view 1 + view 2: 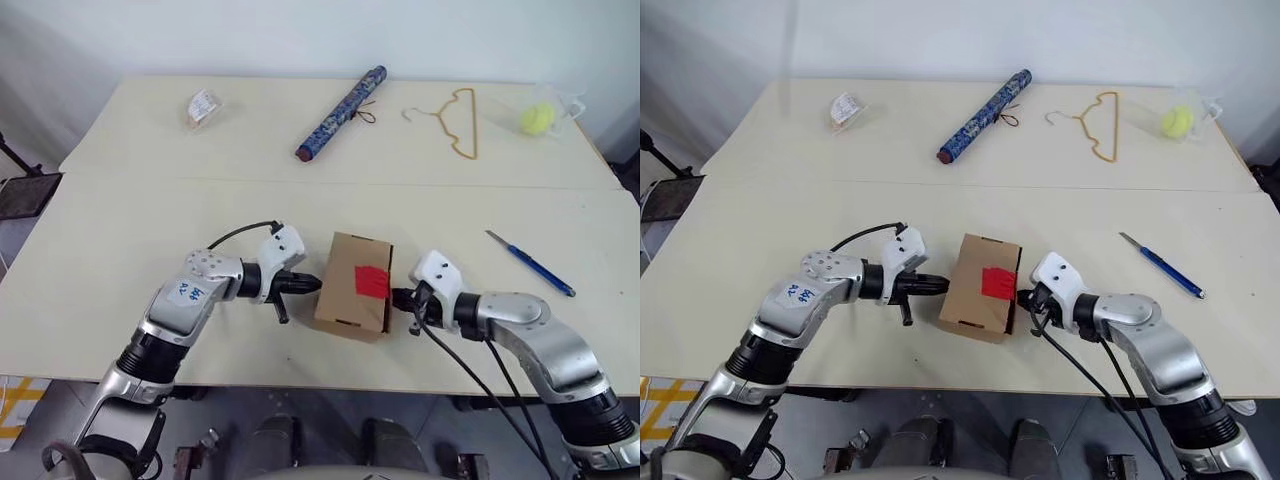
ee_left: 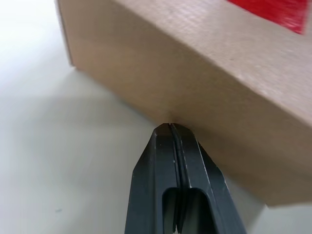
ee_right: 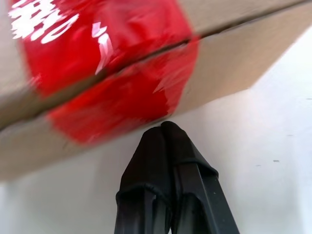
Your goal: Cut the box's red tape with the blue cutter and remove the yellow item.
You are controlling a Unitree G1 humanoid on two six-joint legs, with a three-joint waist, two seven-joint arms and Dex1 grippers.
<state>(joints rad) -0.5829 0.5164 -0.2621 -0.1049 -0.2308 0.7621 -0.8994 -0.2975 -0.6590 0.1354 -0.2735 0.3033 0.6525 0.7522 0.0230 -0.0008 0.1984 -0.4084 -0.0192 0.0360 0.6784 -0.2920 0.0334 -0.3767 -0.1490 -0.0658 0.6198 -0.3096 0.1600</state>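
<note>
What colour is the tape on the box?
Bright red. The tape on the brown box shows best in the right wrist view.

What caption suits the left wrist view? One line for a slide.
Left gripper, shut, tips against the box side below the red tape.

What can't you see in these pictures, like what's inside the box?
- Inside of the box: hidden in every view; flaps shut, red tape still across the seam.
- Thing in the clear wrapper at the table's far side: too small to name in the head views.
- Whether the right gripper touches the box: cannot tell in its wrist view; the tape there is blurred.
</note>
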